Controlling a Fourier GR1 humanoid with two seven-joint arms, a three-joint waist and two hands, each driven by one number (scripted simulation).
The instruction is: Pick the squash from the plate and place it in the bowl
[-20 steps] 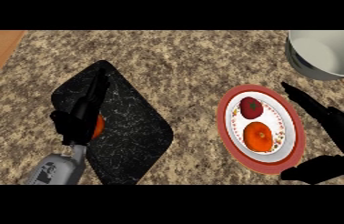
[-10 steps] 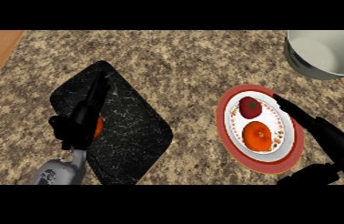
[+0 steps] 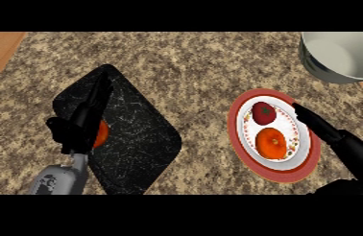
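An orange fruit (image 3: 102,133) lies on a black marbled cutting board at the left, half hidden by my left hand (image 3: 74,132). That hand lies over it with fingers stretched straight up along the board, open. At the right, a white patterned plate with a red rim holds a dark red fruit (image 3: 264,113) and an orange fruit (image 3: 272,141). My right hand (image 3: 333,134) is open, and its straight fingers (image 3: 312,120) reach over the plate's right rim.
A grey pot (image 3: 333,55) stands at the back right corner. Speckled stone counter (image 3: 191,67) runs between the black board and the plate. A strip of wood (image 3: 8,43) shows at the far left edge.
My right hand has swung left and down, so its fingers now lie over the plate's right rim. My left hand has shifted slightly left over the orange fruit.
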